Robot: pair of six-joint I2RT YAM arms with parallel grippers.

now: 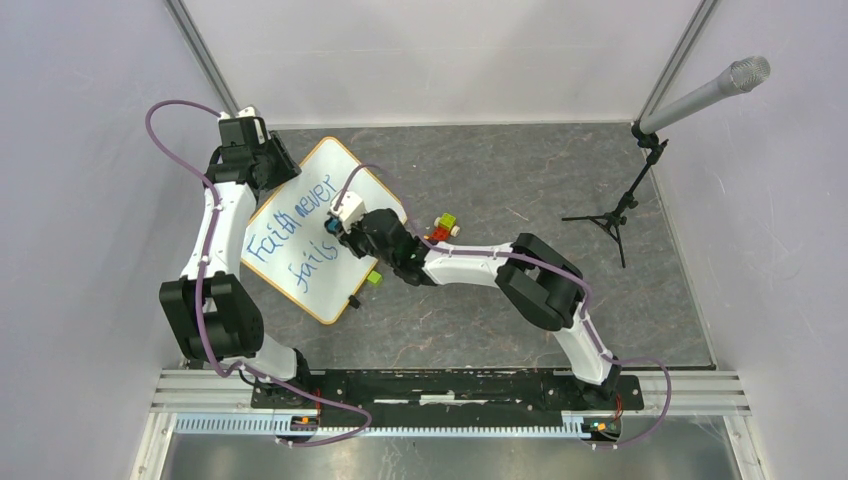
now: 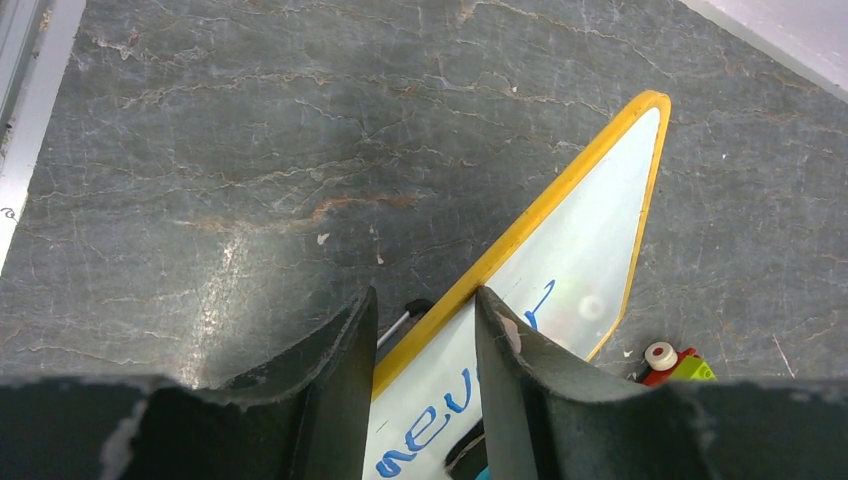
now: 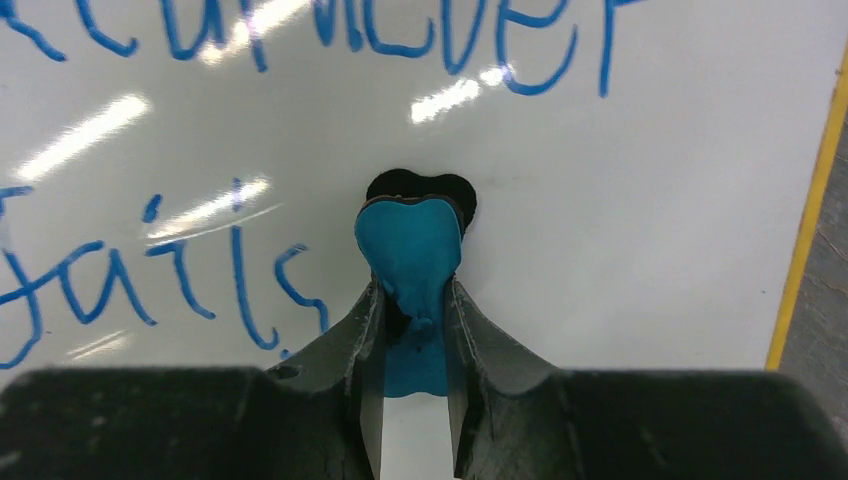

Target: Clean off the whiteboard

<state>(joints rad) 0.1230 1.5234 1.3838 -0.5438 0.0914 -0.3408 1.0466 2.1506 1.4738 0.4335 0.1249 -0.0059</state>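
Right wrist | right hand (image 3: 412, 292) grips blue eraser (image 3: 408, 240) | left hand (image 2: 425, 305) straddles whiteboard (image 2: 600, 240) rim, grip unclear

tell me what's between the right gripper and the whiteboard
A blue eraser, pinched by the right gripper, over the whiteboard; right wrist view shows it.

- Top view: bright, even overhead light; sharp; shadows faint.
- Right wrist: white glare streaks across glossy white rectangular whiteboard (image 3: 650, 200).
- Left wrist: pale sheen on grey veined tabletop (image 2: 225, 275); nearest parts dark, soft.
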